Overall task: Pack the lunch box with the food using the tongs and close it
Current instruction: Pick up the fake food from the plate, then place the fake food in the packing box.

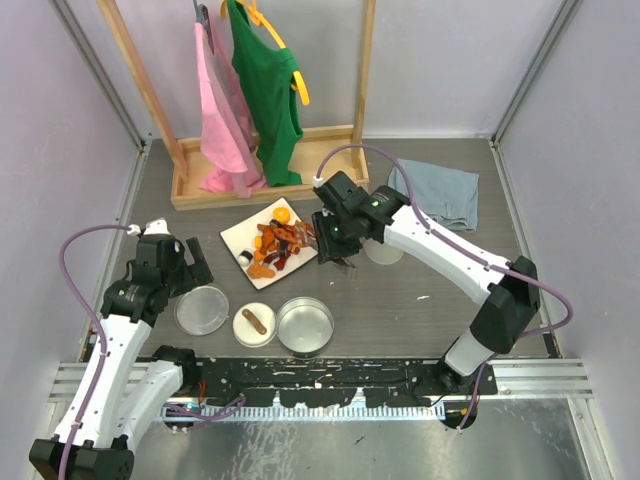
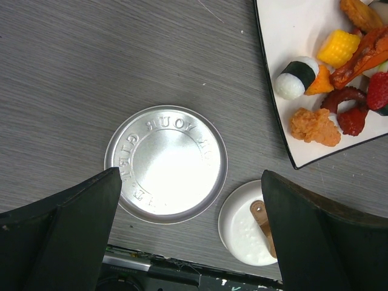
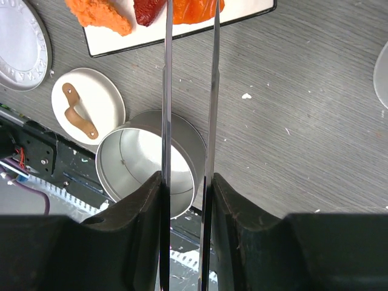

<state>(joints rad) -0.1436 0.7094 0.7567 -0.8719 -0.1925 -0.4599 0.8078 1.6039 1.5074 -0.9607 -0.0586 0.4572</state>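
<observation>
Squeezing tongs (image 3: 167, 91) over food (image 3: 191, 7)
My right tool (image 3: 187, 188) is clamping both thin arms, seemingly springy and slick; left tool (image 2: 191, 200) is hanging open.

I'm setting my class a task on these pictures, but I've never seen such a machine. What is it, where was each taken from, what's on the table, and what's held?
Two robot arms are bolted at the near edge of a table. One picture looks down from above; the others come from a camera on each wrist. On the table: a white plate of food, a steel lid, a small lid with a brown strap handle, an empty round tin. The jaws of the right arm grip metal tongs aimed at the plate. The jaws of the left arm are open, near the lid.
</observation>
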